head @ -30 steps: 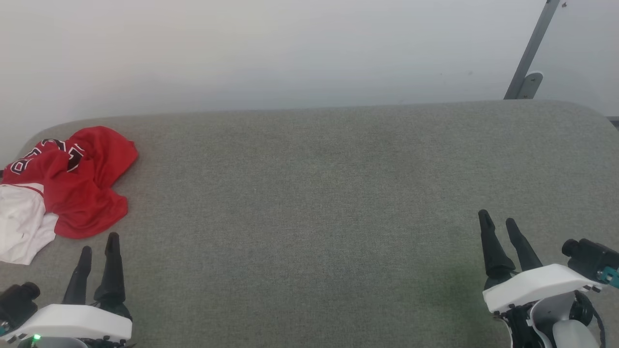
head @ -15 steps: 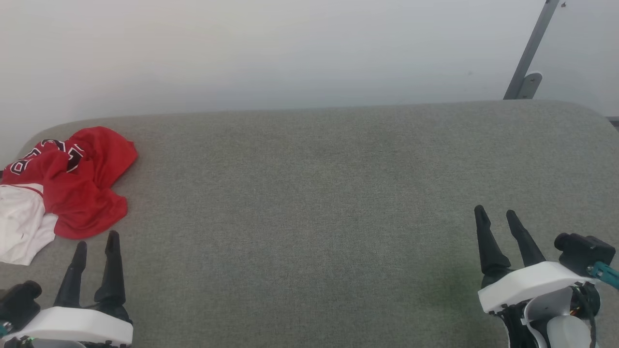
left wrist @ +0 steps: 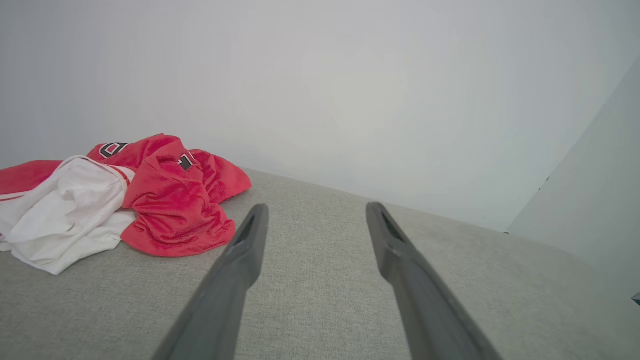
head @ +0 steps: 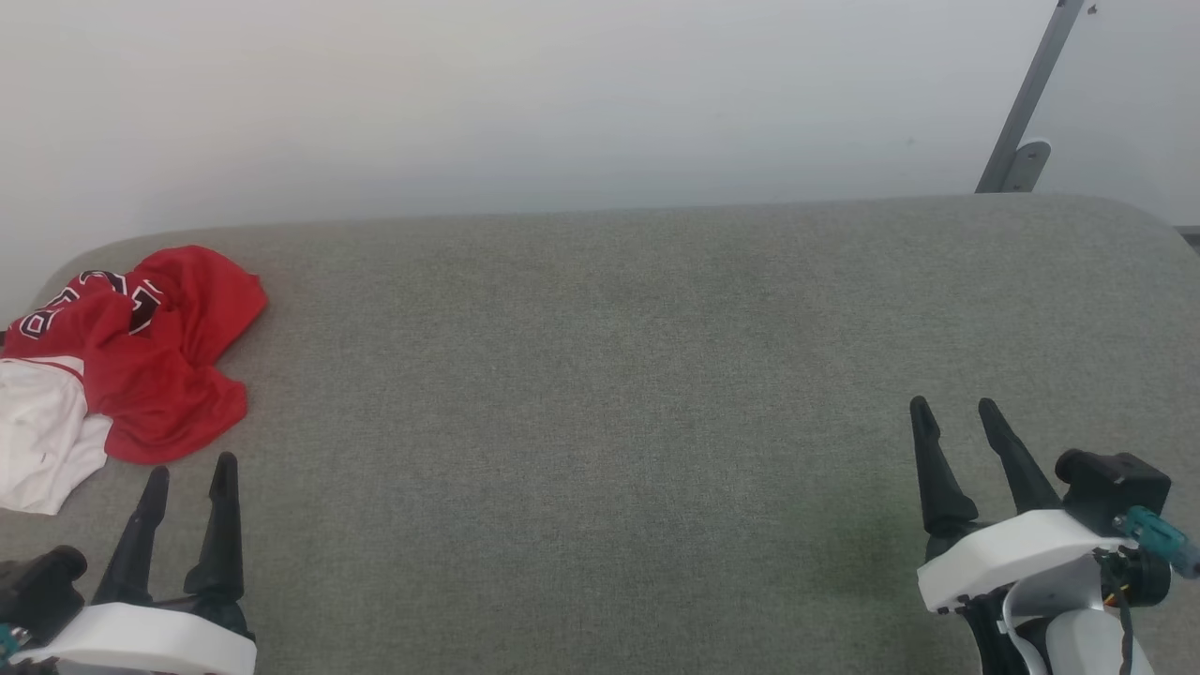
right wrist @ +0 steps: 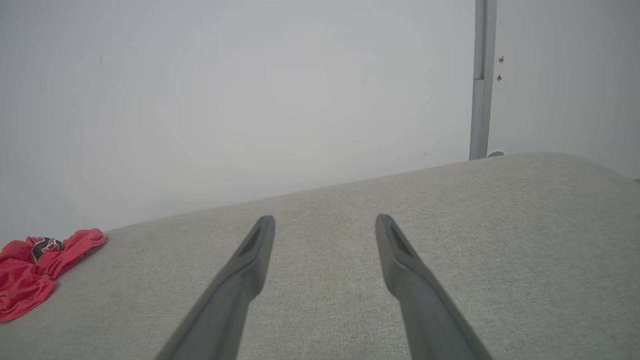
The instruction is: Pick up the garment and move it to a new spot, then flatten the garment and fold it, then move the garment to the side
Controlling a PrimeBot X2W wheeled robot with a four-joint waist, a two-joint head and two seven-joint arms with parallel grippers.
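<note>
The garment (head: 141, 366) lies bunched on the padded surface (head: 600, 375), at its far left corner. It seems to reach the left edge, though the head view cuts it off there. The left gripper (head: 190, 466) stands at the near left, just before the garment's near hem and apart from it, fingers pointing away from the robot. The right gripper (head: 952, 403) stands at the near right, over the surface and well apart from the garment. Behind the surface rises a wall (head: 562, 94). A post (head: 1031, 94) stands against the wall behind the far right corner.
</note>
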